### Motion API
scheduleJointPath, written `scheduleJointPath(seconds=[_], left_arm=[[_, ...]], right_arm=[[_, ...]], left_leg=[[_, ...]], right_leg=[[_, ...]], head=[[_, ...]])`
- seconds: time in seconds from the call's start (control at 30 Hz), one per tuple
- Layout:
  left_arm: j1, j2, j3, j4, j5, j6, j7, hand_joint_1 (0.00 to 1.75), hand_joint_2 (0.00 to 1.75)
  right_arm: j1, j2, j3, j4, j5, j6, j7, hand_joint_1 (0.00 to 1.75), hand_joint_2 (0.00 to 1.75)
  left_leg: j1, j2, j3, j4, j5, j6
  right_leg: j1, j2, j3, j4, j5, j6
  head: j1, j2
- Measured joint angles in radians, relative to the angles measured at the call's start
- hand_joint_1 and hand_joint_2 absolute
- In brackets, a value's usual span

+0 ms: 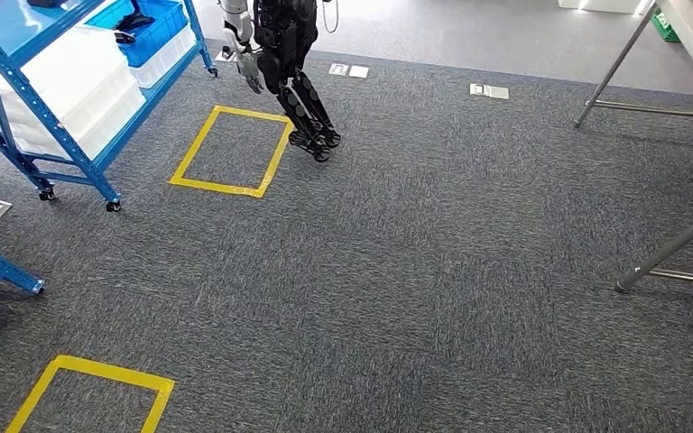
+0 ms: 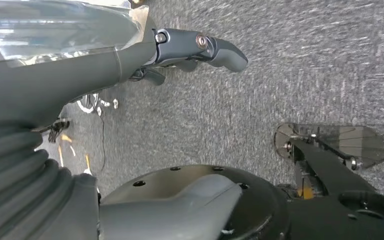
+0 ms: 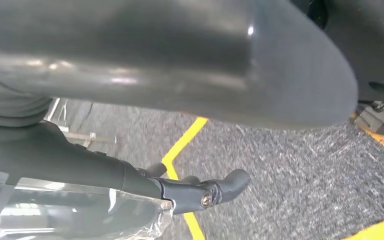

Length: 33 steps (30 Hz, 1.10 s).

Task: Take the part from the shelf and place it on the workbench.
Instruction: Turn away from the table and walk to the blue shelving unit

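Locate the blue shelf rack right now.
Head view, upper left: the blue shelf rack stands on the grey carpet, just left of the yellow taped square, holding white and blue bins.

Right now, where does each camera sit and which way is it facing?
Head view: high on the body, looking forward and down at grey carpet, a blue shelf, yellow tape squares and another robot; none of this robot's own body.
Left wrist view: behind the left hand, facing the floor, with dark body parts.
Right wrist view: behind the right hand, facing the floor and yellow tape.
Shared: the head and right wrist views both show carpet with yellow tape.
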Motion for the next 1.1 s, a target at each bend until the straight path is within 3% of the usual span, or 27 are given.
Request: scheduleJointPath(seconds=[0.03,0.1,0.17,0.2,0.23,0.27,0.33,0.4,0.47,0.5,0.57,0.63,0.7,0.73,0.77,0.83,0.9,0.97,1.03,1.1], left_arm=[[0.0,-0.001,0.002,0.0,0.009,0.012,0.003,0.0,0.0],[-0.002,-0.005,0.01,0.0,0.035,0.038,0.014,0.0,0.0],[-0.004,-0.008,0.027,0.0,0.066,0.059,0.021,0.0,0.0],[-0.004,-0.009,0.037,0.0,0.08,0.069,0.023,0.0,0.0],[-0.004,-0.01,0.048,0.0,0.091,0.078,0.025,0.0,0.0],[-0.004,-0.01,0.058,0.0,0.098,0.086,0.027,0.0,0.0],[-0.006,-0.011,0.074,0.0,0.104,0.096,0.03,0.0,0.0],[-0.01,-0.013,0.082,0.0,0.105,0.096,0.033,0.0,0.0],[-0.012,-0.016,0.085,0.001,0.099,0.092,0.037,0.0,0.0],[-0.011,-0.017,0.086,0.001,0.092,0.09,0.04,0.0,0.0],[-0.012,-0.019,0.086,0.001,0.075,0.089,0.041,0.0,0.0],[-0.014,-0.02,0.085,0.001,0.065,0.083,0.027,0.0,0.0],[-0.013,-0.021,0.085,0.001,0.066,0.072,-0.001,0.0,0.0],[-0.012,-0.021,0.085,0.001,0.067,0.067,-0.016,0.0,0.0],[-0.011,-0.021,0.085,0.001,0.066,0.064,-0.032,0.0,0.0],[-0.011,-0.021,0.083,0.001,0.056,0.066,-0.069,0.0,0.0],[-0.011,-0.021,0.08,0.001,0.044,0.082,-0.113,0.0,0.0],[-0.01,-0.021,0.078,0.001,0.044,0.109,-0.15,0.0,0.0],[-0.009,-0.021,0.08,0.001,0.065,0.136,-0.181,0.0,0.0],[-0.011,-0.02,0.092,0.001,0.109,0.155,-0.206,0.0,0.0]], right_arm=[[-0.002,0.001,0.002,0.0,0.012,0.004,-0.002,0.0,0.0],[-0.004,0.002,0.007,0.0,0.035,0.015,-0.006,0.0,0.0],[-0.005,0.002,0.016,0.0,0.057,0.026,-0.007,0.0,0.0],[-0.007,0.003,0.021,0.0,0.067,0.03,-0.008,0.0,0.0],[-0.009,0.004,0.028,0.0,0.077,0.034,-0.01,0.0,0.0],[-0.012,0.006,0.035,0.0,0.086,0.038,-0.014,0.0,0.0],[-0.016,0.009,0.048,0.0,0.1,0.04,-0.032,0.0,0.0],[-0.018,0.01,0.06,0.0,0.108,0.04,-0.065,0.0,0.0],[-0.02,0.01,0.069,0.0,0.111,0.037,-0.094,0.0,0.0],[-0.022,0.01,0.073,-0.001,0.111,0.035,-0.101,0.0,0.0],[-0.025,0.011,0.077,-0.001,0.106,0.03,-0.096,0.0,0.0],[-0.024,0.012,0.076,-0.001,0.087,0.023,-0.066,0.0,0.0],[-0.019,0.011,0.067,-0.001,0.06,0.016,-0.034,0.0,0.0],[-0.017,0.011,0.06,0.0,0.049,0.013,-0.026,0.0,0.0],[-0.016,0.01,0.053,0.0,0.04,0.009,-0.024,0.0,0.0],[-0.016,0.008,0.04,0.0,0.026,-0.001,-0.024,0.0,0.0],[-0.015,0.008,0.028,0.0,0.014,-0.011,-0.025,0.0,0.0],[-0.012,0.008,0.016,0.0,0.008,-0.018,-0.025,0.0,0.0],[-0.01,0.009,0.006,0.0,0.009,-0.021,-0.026,0.0,0.0],[-0.007,0.009,0.003,0.0,0.022,-0.02,-0.028,0.0,0.0]], left_leg=[[0.0,0.021,-0.013,0.025,-0.019,-0.004],[-0.001,0.078,-0.064,0.136,-0.087,-0.01],[0.002,0.105,-0.118,0.256,-0.14,-0.017],[0.004,0.11,-0.125,0.277,-0.141,-0.019],[0.007,0.116,-0.113,0.259,-0.125,-0.021],[0.009,0.128,-0.081,0.205,-0.097,-0.022],[0.009,0.18,-0.001,0.07,-0.047,-0.019],[0.005,0.209,0.036,0.005,-0.031,-0.01],[-0.001,0.185,0.033,-0.003,-0.026,0.004],[-0.001,0.173,0.033,-0.007,-0.022,0.012],[0.002,0.149,0.032,-0.015,-0.011,0.028],[0.004,0.121,0.026,-0.016,-0.005,0.036],[0.003,0.088,0.022,-0.015,-0.001,0.037],[0.003,0.073,0.022,-0.015,0.0,0.036],[0.003,0.058,0.022,-0.015,0.002,0.033],[0.002,0.033,0.022,-0.013,0.004,0.027],[-0.001,0.014,0.019,-0.013,0.005,0.016],[0.0,0.0,0.015,-0.015,0.009,0.004],[0.003,0.021,0.002,0.004,-0.005,-0.005],[0.002,0.073,-0.038,0.091,-0.063,-0.011]], right_leg=[[-0.003,-0.012,-0.001,-0.003,0.004,-0.009],[-0.002,-0.038,-0.002,-0.005,0.006,-0.023],[0.003,-0.067,-0.005,-0.005,0.006,-0.028],[0.004,-0.081,-0.006,-0.004,0.006,-0.028],[0.004,-0.094,-0.006,-0.004,0.005,-0.028],[0.004,-0.106,-0.006,-0.004,0.005,-0.027],[0.009,-0.126,-0.003,-0.001,0.001,-0.021],[0.017,-0.145,0.0,0.001,-0.003,-0.012],[0.02,-0.168,0.004,0.0,-0.005,-0.001],[0.018,-0.162,0.004,0.004,-0.01,0.004],[0.012,-0.111,-0.02,0.062,-0.045,0.008],[0.007,-0.055,-0.081,0.192,-0.104,0.002],[0.006,-0.041,-0.127,0.286,-0.129,0.006],[0.005,-0.038,-0.126,0.28,-0.118,0.013],[0.004,-0.033,-0.106,0.234,-0.092,0.022],[0.0,-0.004,-0.044,0.092,-0.035,0.032],[0.0,0.018,-0.012,0.011,-0.006,0.023],[0.002,0.007,-0.008,0.005,-0.001,0.005],[-0.001,-0.011,-0.004,0.001,0.006,-0.013],[-0.001,-0.033,-0.006,-0.002,0.011,-0.028]], head=[[-0.002,0.0],[-0.007,0.0],[-0.009,0.0],[-0.01,0.0],[-0.01,0.0],[-0.01,0.0],[-0.011,0.0],[-0.008,0.0],[-0.004,0.0],[-0.004,0.0],[-0.002,0.0],[0.001,0.0],[0.001,0.0],[0.002,0.0],[0.002,0.0],[0.002,0.0],[0.002,0.0],[0.001,0.0],[-0.001,0.0],[-0.008,0.0]])
